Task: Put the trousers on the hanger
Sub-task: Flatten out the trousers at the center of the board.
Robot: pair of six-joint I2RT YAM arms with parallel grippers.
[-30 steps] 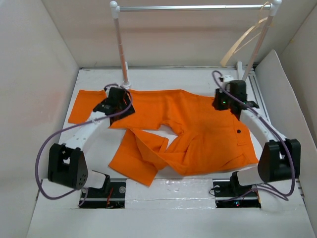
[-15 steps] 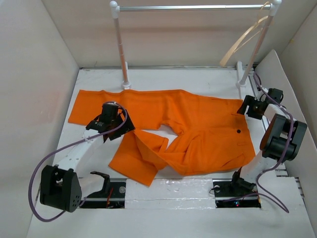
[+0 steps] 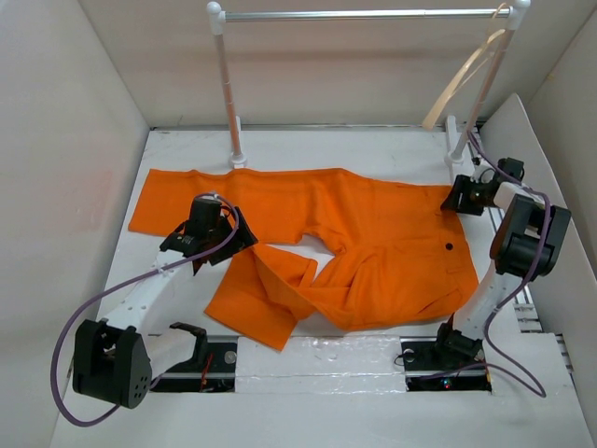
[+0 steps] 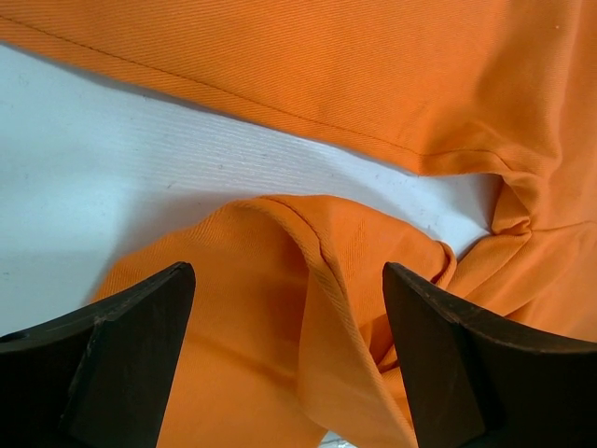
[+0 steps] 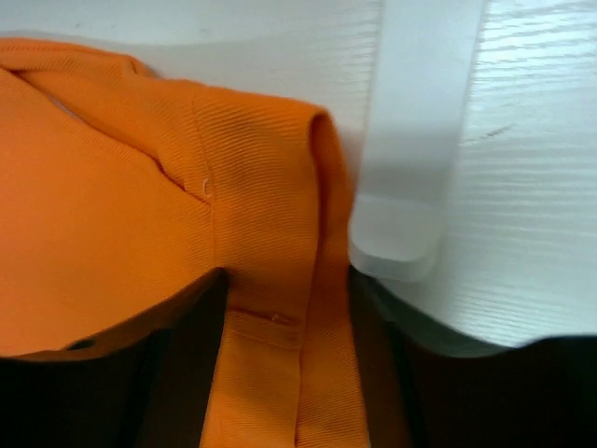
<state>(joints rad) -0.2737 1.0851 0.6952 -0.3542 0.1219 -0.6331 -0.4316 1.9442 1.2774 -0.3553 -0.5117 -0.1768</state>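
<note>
The trousers (image 3: 373, 233) lie flat across the table (image 3: 373, 149). The left gripper (image 4: 287, 280) gapes wide over their folded leg. The right gripper (image 5: 284, 308), jaws apart, straddles the waistband near the right edge.

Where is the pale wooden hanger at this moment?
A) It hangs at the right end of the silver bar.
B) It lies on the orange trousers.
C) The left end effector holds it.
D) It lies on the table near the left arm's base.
A: the hanger hangs from the right end of the silver bar, apart from the trousers spread on the table.
</note>
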